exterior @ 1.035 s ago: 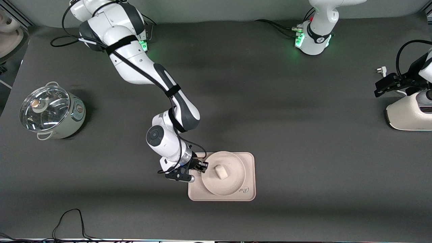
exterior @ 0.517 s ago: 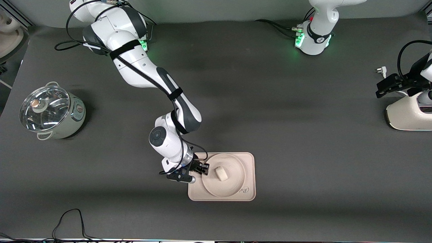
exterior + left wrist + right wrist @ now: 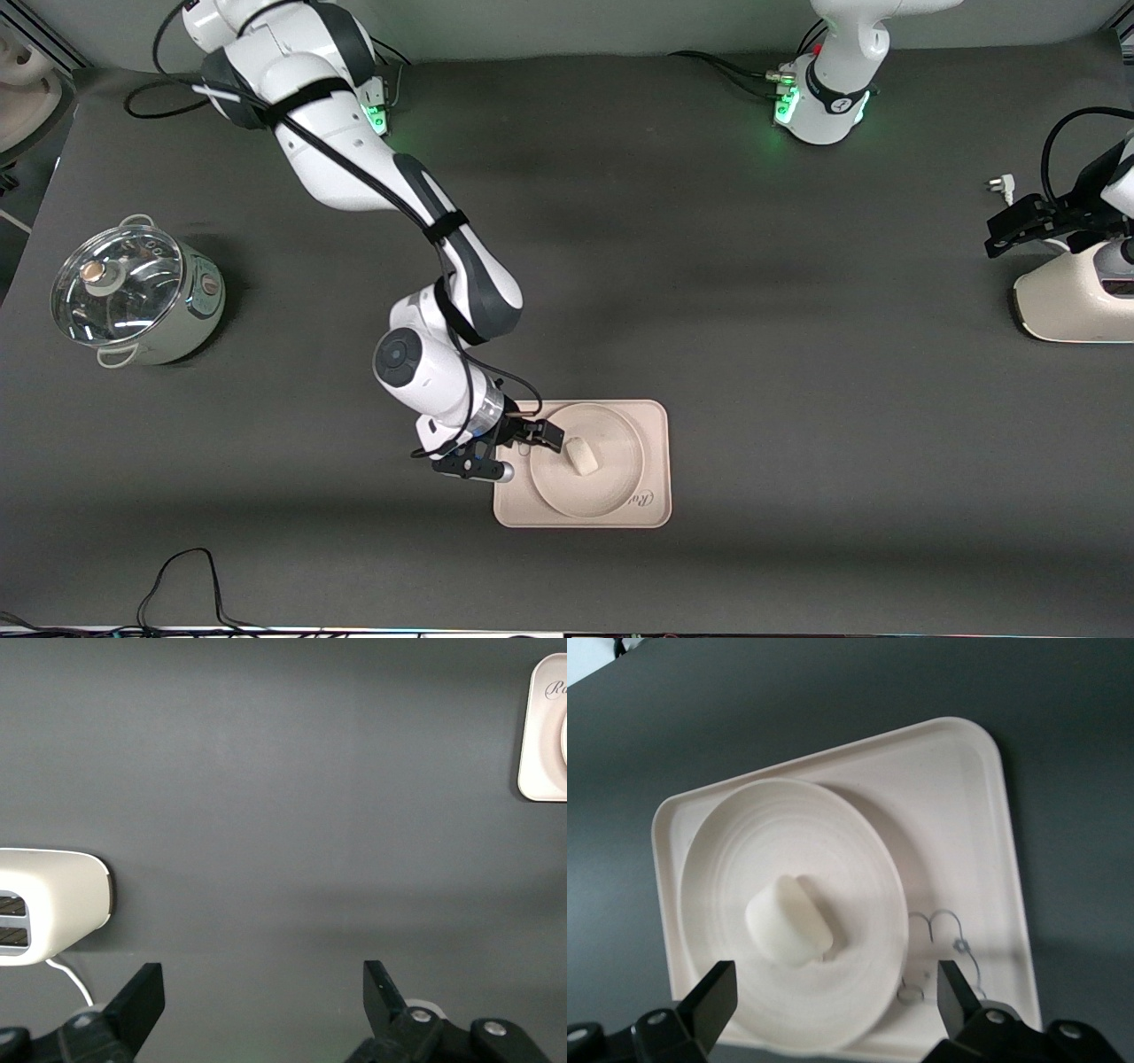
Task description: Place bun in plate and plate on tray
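Front view: right pincer (image 3: 538, 440) hung over the tray's (image 3: 653, 425) end toward the right arm, at the plate's (image 3: 611, 483) rim, fingers apart, nothing between them. Bun (image 3: 580, 457) lay in the plate, close to its middle, small off-white rounded lump. Plate sat on the tray, round cream dish with raised rim, covering most of the tray; "Ra" script showed past the rim at the tray's near corner. Tray lay flat on the dark worktop (image 3: 797, 354). Left pincer (image 3: 1019, 232) waited over the worktop at the left arm's end, just beside a white appliance (image 3: 1072, 301). A lidded pot (image 3: 133, 297) stood at the right arm's end.

Left wrist view: left pincer (image 3: 261, 1001) fingers wide apart, empty, bare worktop (image 3: 283, 797) under them. White appliance (image 3: 49, 904) corner and tray (image 3: 540, 735) corner at the edges.

Right wrist view: right pincer (image 3: 837, 1005) wide apart, empty, above plate (image 3: 726, 859) and tray (image 3: 966, 815). Bun (image 3: 788, 921) lay tipped on its side in the plate, between the fingertips' line of sight, untouched. Faint line drawing on the tray beside the plate.
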`<act>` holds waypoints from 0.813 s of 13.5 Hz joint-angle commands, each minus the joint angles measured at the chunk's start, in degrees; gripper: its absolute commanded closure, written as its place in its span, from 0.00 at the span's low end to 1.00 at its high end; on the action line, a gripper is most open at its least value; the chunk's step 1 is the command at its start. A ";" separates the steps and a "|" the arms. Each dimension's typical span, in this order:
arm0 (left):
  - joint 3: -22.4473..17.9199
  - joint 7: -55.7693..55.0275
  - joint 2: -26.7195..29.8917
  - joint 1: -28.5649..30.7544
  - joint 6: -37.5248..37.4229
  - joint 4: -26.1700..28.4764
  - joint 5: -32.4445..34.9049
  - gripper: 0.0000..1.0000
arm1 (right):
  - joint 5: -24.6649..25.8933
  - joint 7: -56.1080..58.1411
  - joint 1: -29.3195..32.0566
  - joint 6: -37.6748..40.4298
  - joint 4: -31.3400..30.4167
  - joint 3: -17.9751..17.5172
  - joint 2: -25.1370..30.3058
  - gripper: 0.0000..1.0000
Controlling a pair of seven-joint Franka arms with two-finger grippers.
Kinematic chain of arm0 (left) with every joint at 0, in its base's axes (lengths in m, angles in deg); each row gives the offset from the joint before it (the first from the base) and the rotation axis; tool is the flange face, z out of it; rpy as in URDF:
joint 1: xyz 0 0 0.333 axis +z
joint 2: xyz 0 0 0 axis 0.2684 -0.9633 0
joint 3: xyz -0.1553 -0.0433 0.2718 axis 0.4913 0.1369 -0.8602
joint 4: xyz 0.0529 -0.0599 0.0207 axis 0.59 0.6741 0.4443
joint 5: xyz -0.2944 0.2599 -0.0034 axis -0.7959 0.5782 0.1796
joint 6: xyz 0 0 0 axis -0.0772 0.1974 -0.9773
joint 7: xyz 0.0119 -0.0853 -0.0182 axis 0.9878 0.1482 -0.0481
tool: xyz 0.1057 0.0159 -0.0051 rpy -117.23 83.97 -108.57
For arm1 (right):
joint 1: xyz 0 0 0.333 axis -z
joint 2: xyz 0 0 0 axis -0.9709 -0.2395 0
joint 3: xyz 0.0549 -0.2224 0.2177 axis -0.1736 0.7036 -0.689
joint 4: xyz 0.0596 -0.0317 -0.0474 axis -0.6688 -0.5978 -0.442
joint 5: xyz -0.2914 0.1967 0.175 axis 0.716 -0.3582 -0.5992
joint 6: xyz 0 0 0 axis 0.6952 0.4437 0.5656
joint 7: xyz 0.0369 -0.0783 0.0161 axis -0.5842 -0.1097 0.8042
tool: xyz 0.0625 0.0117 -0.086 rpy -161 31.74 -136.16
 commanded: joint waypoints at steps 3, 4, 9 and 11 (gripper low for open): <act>0.01 -2.14 0.34 -0.16 0.38 0.52 -0.18 0.00 | 6.21 0.08 2.38 22.51 -2.41 2.70 15.54 0.00; 0.01 -1.62 0.08 -0.25 0.56 0.34 -0.45 0.00 | 8.25 0.08 3.17 26.48 -3.46 2.70 18.96 0.00; 2.11 -2.40 0.33 -2.09 -0.49 -0.10 2.88 0.00 | 14.42 7.08 11.76 42.49 -12.68 0.16 37.86 0.00; 3.26 -3.10 0.17 -2.18 -3.29 -1.15 2.72 0.00 | 17.82 13.58 19.65 45.32 -17.85 -4.05 45.14 0.00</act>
